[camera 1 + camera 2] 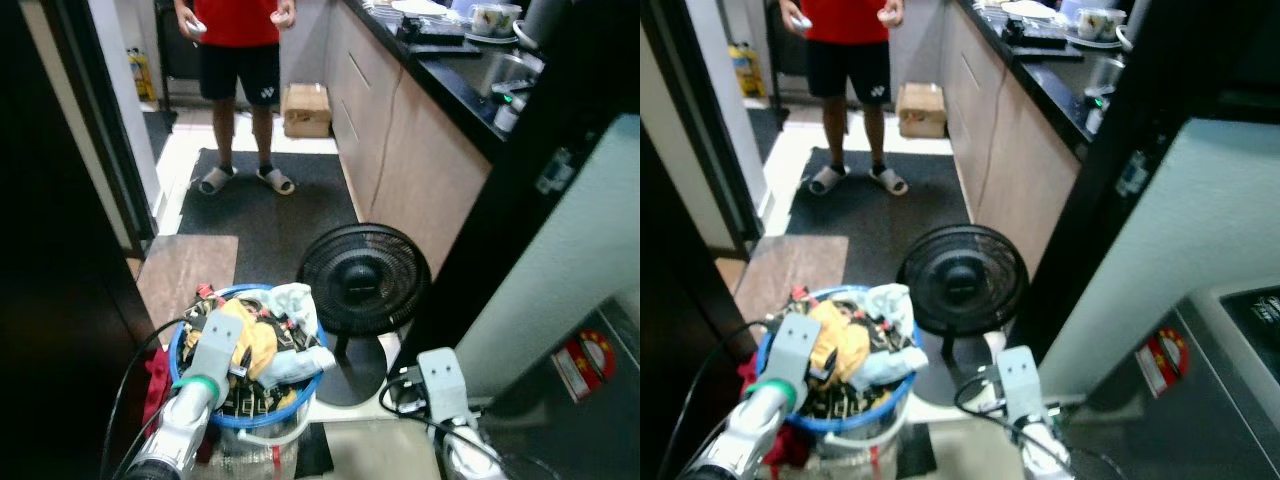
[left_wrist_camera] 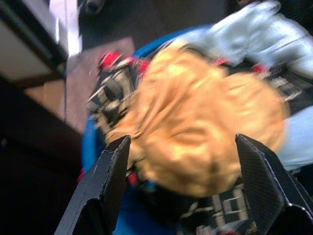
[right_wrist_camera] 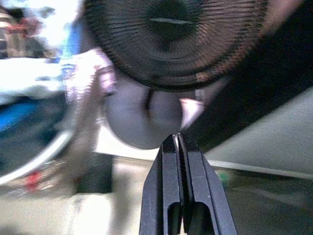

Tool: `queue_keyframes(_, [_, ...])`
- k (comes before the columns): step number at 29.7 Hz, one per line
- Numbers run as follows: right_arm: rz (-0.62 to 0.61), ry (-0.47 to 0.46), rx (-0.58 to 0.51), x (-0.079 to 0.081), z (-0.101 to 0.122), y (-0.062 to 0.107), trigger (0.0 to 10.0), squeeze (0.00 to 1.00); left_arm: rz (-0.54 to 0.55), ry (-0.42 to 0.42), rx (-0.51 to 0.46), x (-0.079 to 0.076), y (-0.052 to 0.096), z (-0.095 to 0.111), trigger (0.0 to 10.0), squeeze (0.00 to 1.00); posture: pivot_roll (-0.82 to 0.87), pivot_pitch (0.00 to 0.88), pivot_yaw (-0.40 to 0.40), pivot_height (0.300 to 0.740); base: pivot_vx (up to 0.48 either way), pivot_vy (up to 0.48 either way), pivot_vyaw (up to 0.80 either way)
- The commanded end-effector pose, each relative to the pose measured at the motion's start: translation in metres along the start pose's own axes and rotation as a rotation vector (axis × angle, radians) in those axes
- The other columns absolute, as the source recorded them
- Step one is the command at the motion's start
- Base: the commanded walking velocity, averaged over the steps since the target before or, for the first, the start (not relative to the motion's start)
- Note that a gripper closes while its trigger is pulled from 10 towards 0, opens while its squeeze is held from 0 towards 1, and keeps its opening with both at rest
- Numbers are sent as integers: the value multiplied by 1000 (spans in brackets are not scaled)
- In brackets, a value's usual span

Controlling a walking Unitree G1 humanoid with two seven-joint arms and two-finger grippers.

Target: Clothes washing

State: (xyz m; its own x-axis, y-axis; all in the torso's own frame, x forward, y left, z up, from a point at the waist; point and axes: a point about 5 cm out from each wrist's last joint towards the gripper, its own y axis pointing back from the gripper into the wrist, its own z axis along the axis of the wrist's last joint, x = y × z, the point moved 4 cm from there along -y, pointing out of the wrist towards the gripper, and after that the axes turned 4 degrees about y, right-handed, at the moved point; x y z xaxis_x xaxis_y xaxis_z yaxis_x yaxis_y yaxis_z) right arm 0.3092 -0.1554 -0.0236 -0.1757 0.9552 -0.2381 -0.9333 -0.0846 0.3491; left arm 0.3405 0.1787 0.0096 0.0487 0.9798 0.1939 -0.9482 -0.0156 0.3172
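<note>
On my left, the left gripper (image 2: 178, 188) hangs over the blue laundry basket (image 1: 190, 335) — fingers spread wide on either side of a yellow garment (image 2: 195, 122) on top of the heap, not yet touching it. A pale blue cloth (image 1: 295, 300) lies at the basket's far rim. Just right stands a black floor fan (image 1: 362, 275). My right gripper (image 3: 180, 142) hovers before the fan's base, fingers pressed together on nothing. A person in black shorts (image 1: 240, 70) stands beyond.

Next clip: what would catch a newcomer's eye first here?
The blue laundry basket heaped with clothes, at the robot's feet, with the left hand open just over an orange garment on top. Right of the basket stands a black floor fan, and a person in a red shirt stands farther back, near the kitchen counter.
</note>
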Motion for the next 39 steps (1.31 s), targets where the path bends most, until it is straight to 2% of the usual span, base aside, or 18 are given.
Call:
queue_keyframes(1, [-17,5,26,-7,-8,3,10000,0,-9,0,27,-5,1,-6,10000,0,82,16,-18,740,0,0,0])
queue_keyframes(12, [-14,6,28,-6,-9,4,10000,0,-2,1,49,-5,2,-11,10000,0,82,16,-18,740,0,0,0])
queue_keyframes(16, [-2,12,44,-2,-13,5,10000,0,-26,107,107,-8,6,-26,10000,0,82,14,-19,740,0,0,0])
queue_keyframes(21, [1,16,55,-2,-16,7,10000,0,-30,126,135,-8,11,-37,10000,0,86,9,-37,740,0,0,0])
queue_keyframes(23, [0,16,62,-3,-18,7,10000,0,-28,120,152,-7,13,-43,10000,0,88,8,-42,740,0,0,0])
queue_keyframes(26, [-61,-61,81,-20,-19,6,10000,0,-5,69,163,-7,20,-54,10000,0,93,0,-52,740,0,0,0])
queue_keyframes(27, [-61,-61,81,-20,-19,6,10000,0,-5,69,163,-7,20,-54,10000,0,93,0,-52,740,0,0,0])
queue_keyframes(29, [-94,-70,49,-30,-9,2,10000,0,-20,24,128,-12,21,-49,10000,0,84,0,-43,740,0,0,0])
queue_keyframes(30, [-114,-49,-8,-37,6,-3,10000,0,-56,-36,55,-20,18,-35,10000,0,72,0,-29,740,0,0,0])
queue_keyframes(33, [-119,-40,-27,-39,11,-4,10000,0,-69,-54,29,-23,18,-30,10000,0,72,0,-29,740,0,0,0])
queue_keyframes(35, [-129,-10,-125,-41,33,-8,10000,0,-120,-104,-83,-35,10,0,10000,0,52,0,-4,740,0,0,0])
queue_keyframes(36, [-132,-2,-153,-41,40,-8,10000,0,-134,-118,-115,-38,8,8,10000,0,52,0,-4,740,0,0,0])
queue_keyframes(37, [-132,-2,-153,-41,40,-8,10000,0,-134,-118,-115,-38,8,8,10000,0,52,0,-4,740,0,0,0])
queue_keyframes(38, [-155,-14,-225,-43,56,-9,10000,0,-172,-126,-199,-48,0,39,10000,0,27,0,33,740,0,0,0])
queue_keyframes(39, [-155,-14,-225,-43,56,-9,10000,0,-172,-126,-199,-48,0,39,10000,0,27,0,33,740,0,0,0])
